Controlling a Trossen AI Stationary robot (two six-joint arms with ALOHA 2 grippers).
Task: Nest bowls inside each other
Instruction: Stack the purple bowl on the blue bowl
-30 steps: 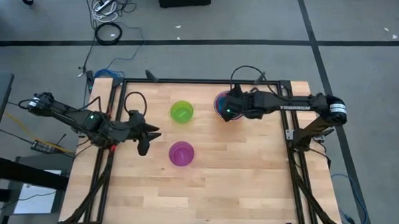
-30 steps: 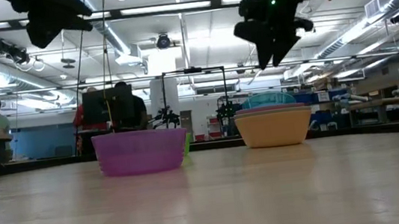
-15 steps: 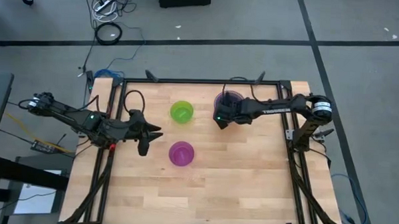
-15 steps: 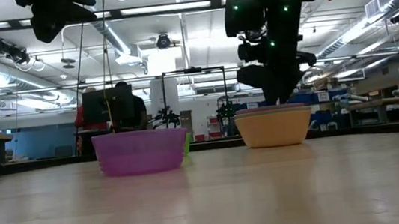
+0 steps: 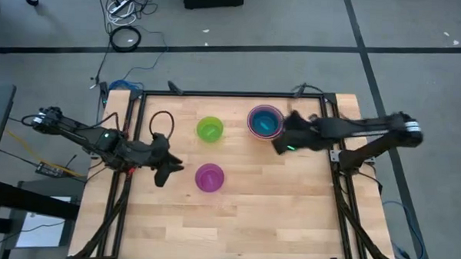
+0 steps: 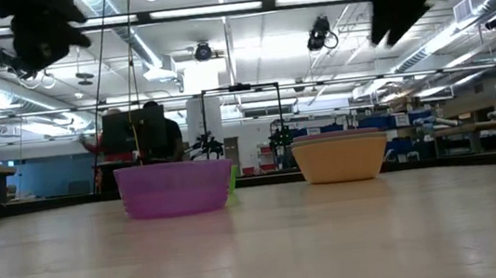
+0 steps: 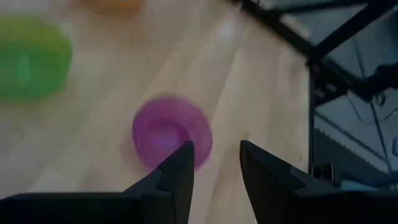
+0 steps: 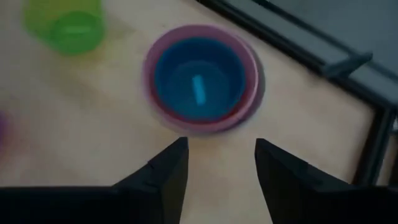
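Observation:
A stack of bowls (image 5: 264, 121) stands at the table's far right: an orange outer wall (image 6: 340, 158), a pink rim (image 8: 254, 81) and a blue bowl (image 8: 200, 78) inside. A lime green bowl (image 5: 210, 129) and a purple bowl (image 5: 209, 177) stand apart on their bases. My right gripper (image 5: 280, 147) hovers open just near-right of the stack, above the table (image 5: 289, 201). My left gripper (image 5: 170, 170) hovers open to the left of the purple bowl (image 7: 171, 132). Neither holds anything.
Black frame rails (image 5: 337, 160) run along the table's left, right and far edges. Bare wood lies across the near half of the table. People and benches show in the room beyond the far edge.
My right gripper has drawn back from above the stack toward the table's right and near edges and has risen, uncovering the blue bowl. That bowl stood above the stack's rim and now sits down inside it. My left gripper has turned toward the purple bowl.

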